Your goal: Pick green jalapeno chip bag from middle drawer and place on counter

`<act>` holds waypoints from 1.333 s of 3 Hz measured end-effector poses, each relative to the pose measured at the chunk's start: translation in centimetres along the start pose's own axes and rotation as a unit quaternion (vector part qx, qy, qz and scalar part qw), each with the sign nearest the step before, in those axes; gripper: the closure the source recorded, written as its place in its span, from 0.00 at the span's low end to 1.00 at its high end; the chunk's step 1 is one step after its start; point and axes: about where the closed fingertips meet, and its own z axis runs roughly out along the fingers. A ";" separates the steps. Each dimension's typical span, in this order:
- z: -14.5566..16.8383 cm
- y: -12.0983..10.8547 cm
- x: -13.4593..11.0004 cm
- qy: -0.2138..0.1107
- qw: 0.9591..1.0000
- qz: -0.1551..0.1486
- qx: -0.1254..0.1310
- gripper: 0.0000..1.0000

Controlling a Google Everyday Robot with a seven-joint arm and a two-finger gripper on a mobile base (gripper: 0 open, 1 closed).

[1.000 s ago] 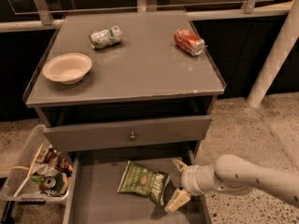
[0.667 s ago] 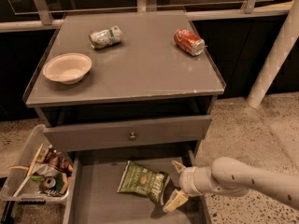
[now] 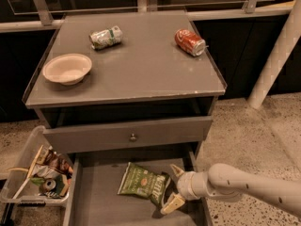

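The green jalapeno chip bag [image 3: 142, 183] lies flat on the grey floor of the open middle drawer [image 3: 101, 201], right of centre. My gripper [image 3: 173, 188] reaches in from the right at the bag's right edge, with its pale fingers [image 3: 172, 204] spread apart on either side of that edge. The counter [image 3: 141, 65] is the grey cabinet top above the drawer.
On the counter sit a pale bowl [image 3: 67, 68] at the left, a crushed silver-green can [image 3: 106, 36] at the back and a red can [image 3: 190, 42] at the back right. A clear tub of wrappers [image 3: 40, 175] stands left of the drawer. A closed drawer front with a knob [image 3: 133, 137] overhangs above.
My gripper has edged a little to the left, closer onto the bag's right edge. The bag has not moved.
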 end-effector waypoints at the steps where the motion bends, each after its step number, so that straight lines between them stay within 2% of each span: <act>1: 3.4 -0.2 -0.4 -0.025 1.000 0.001 -0.005 0.00; 2: 3.4 -0.2 -0.4 -0.025 1.000 0.001 -0.005 0.00; 3: 5.0 0.0 -0.7 -0.033 0.999 0.002 -0.015 0.00; 4: 8.3 0.6 -2.0 -0.048 0.998 -0.003 -0.037 0.01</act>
